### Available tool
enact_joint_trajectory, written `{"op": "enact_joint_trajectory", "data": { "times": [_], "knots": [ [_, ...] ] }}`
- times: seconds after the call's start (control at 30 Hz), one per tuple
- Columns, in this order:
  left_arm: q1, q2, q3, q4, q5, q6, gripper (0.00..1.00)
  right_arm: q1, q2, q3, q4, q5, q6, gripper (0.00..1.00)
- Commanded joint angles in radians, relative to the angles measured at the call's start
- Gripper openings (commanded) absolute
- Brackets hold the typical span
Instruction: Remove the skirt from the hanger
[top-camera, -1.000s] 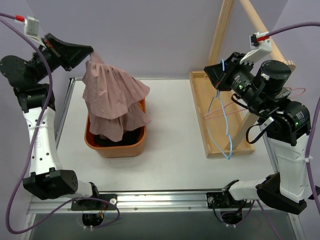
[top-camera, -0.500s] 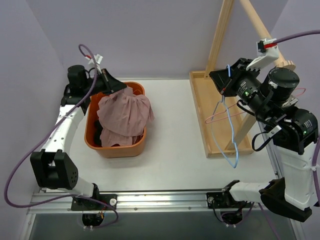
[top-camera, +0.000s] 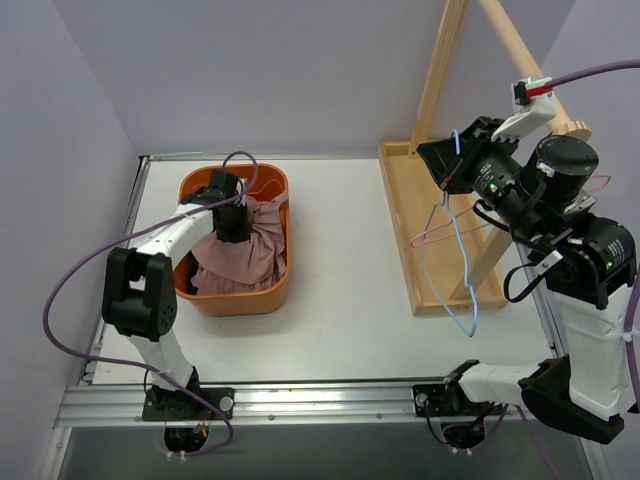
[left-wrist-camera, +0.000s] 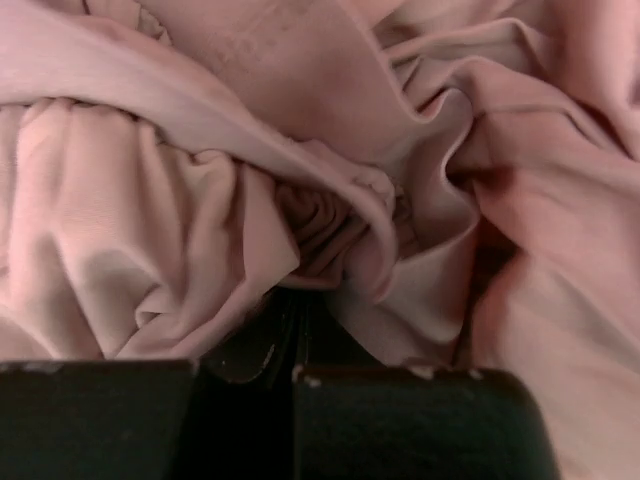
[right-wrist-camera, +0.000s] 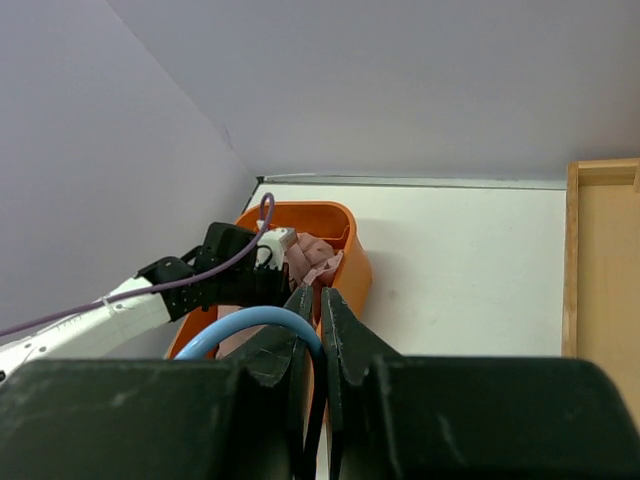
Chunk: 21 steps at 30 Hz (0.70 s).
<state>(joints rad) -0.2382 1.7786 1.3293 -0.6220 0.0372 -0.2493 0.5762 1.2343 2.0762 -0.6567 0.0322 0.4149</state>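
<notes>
Skirt (top-camera: 250, 262) lies crumpled in the orange basket (top-camera: 240, 306), free of the blue hanger (top-camera: 461, 262) whose hook the right gripper (right-wrist-camera: 318, 296) clamps. Left gripper (top-camera: 233, 225) is closed on a bunched fold; the cloth looks light and limp, best pinched at such a gather.

Back wall (top-camera: 300, 70): plain pale lavender, matte. Left side wall (top-camera: 60, 150): same colour, met back wall in straight vertical corner. Table (top-camera: 340, 260): flat white top, thin metal edging along far and left sides. Aluminium rail (top-camera: 330, 398) crossed near edge. Wooden rack (top-camera: 446, 60) stood at right: light timber posts, slanted, ran out of top of view. Its base, shallow wooden tray (top-camera: 398, 230), lay on table. Light even, diffuse; shadows soft and faint.
</notes>
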Motion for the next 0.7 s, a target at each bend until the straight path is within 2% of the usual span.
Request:
{"op": "enact_joint_trajectory", "data": {
  "times": [0.0, 0.13, 0.23, 0.27, 0.3, 0.33, 0.37, 0.4, 0.57, 0.67],
  "knots": [
    [-0.030, 0.041, 0.019, -0.179, -0.316, 0.071, 0.02, -0.004, -0.015, -0.036, 0.049, -0.021, -0.004, 0.00],
    [-0.004, -0.018, -0.005, -0.113, -0.205, 0.039, 0.04, -0.006, -0.033, -0.061, 0.063, -0.021, 0.002, 0.00],
    [-0.004, -0.102, -0.004, -0.078, -0.145, 0.007, 0.20, -0.006, -0.029, -0.056, 0.033, -0.021, -0.005, 0.00],
    [-0.006, -0.137, -0.008, -0.056, -0.113, -0.004, 0.28, -0.006, -0.015, -0.048, 0.016, -0.014, -0.011, 0.00],
    [-0.007, -0.212, -0.005, -0.047, -0.097, -0.025, 0.50, -0.006, -0.007, -0.038, 0.005, -0.008, -0.013, 0.00],
    [-0.012, -0.249, 0.005, -0.045, -0.085, -0.034, 0.67, -0.006, -0.001, -0.036, -0.007, -0.009, -0.016, 0.00],
    [-0.025, -0.283, 0.045, -0.051, -0.077, -0.045, 0.83, -0.006, 0.017, -0.036, -0.014, -0.014, -0.027, 0.00],
    [-0.032, -0.356, 0.066, -0.051, -0.073, -0.066, 0.94, -0.006, 0.030, -0.036, -0.027, -0.014, -0.031, 0.00],
    [-0.058, -0.533, 0.211, -0.032, -0.037, -0.133, 0.94, -0.006, 0.082, -0.068, -0.014, -0.002, -0.047, 0.00],
    [-0.070, -0.605, 0.267, 0.071, 0.133, -0.197, 0.94, -0.003, 0.111, -0.085, 0.005, -0.015, -0.044, 0.00]
  ]
}}
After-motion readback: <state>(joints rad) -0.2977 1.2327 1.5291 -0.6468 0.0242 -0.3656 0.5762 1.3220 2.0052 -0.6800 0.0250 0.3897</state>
